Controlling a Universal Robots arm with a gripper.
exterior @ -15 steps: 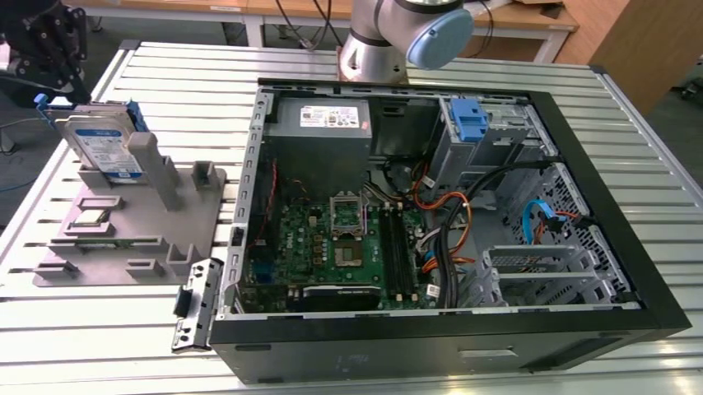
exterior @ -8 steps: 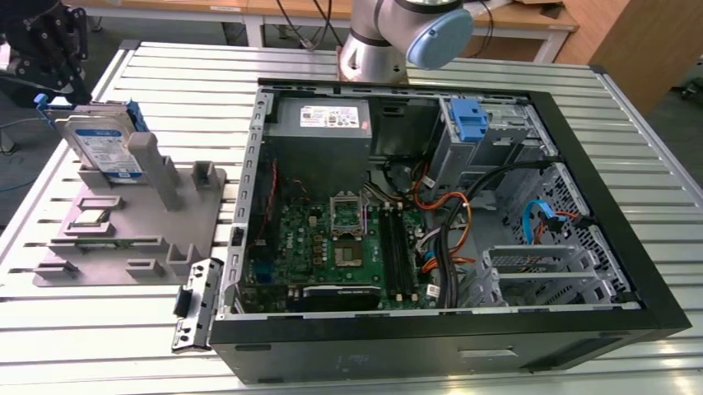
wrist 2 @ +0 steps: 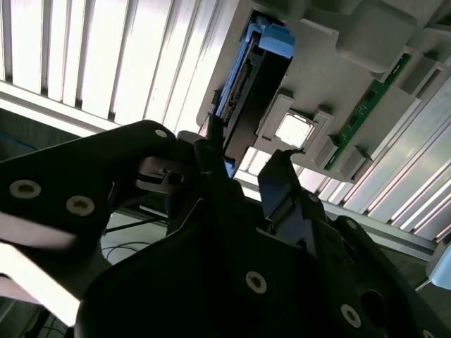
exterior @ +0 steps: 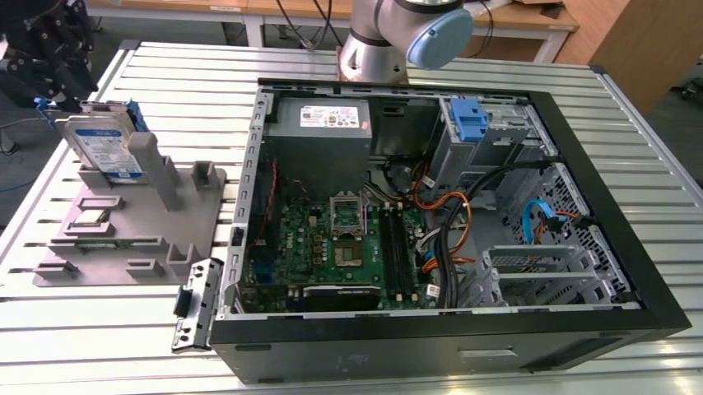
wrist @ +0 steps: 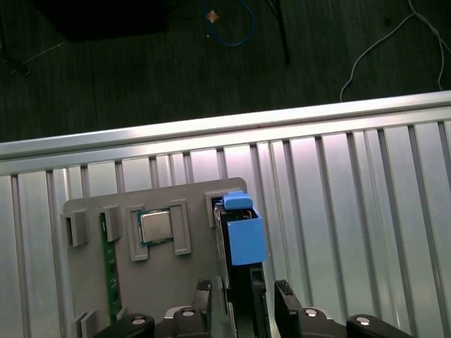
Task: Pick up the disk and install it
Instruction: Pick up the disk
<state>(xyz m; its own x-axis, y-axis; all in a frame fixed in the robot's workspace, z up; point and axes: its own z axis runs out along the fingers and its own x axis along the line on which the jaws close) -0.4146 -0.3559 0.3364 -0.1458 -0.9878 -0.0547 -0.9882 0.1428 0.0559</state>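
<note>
Gripper [exterior: 61,103] status: at the exterior view's far left you have it poised over the top edge of the disk [exterior: 104,144]. In both wrist views the fingers [wrist: 218,296] are spread and straddle that edge. In the second wrist view, one finger [wrist 2: 211,144] lies close against the drive and light shows between the other and the drive. Treat the disk as not yet clamped.

The disk stands upright on its edge in a slot of the grey fixture [exterior: 121,255], with its blue rails at the two sides. It has not been lifted. The fixture rests on the slatted table [exterior: 110,329] and also holds a processor chip [wrist: 156,227] and a memory module [wrist: 109,267], both lying beside the disk.

Further right, well apart from the fixture, is the open computer case [exterior: 439,325]. You can see its motherboard [exterior: 329,247], the grey power supply [exterior: 324,119] and, beyond that, the drive cage [exterior: 505,123] with its blue latch [exterior: 469,119].

Judged progress: the approach to the pickup is complete. Grasping, lifting, transfer to the case and installation all remain to be done.
</note>
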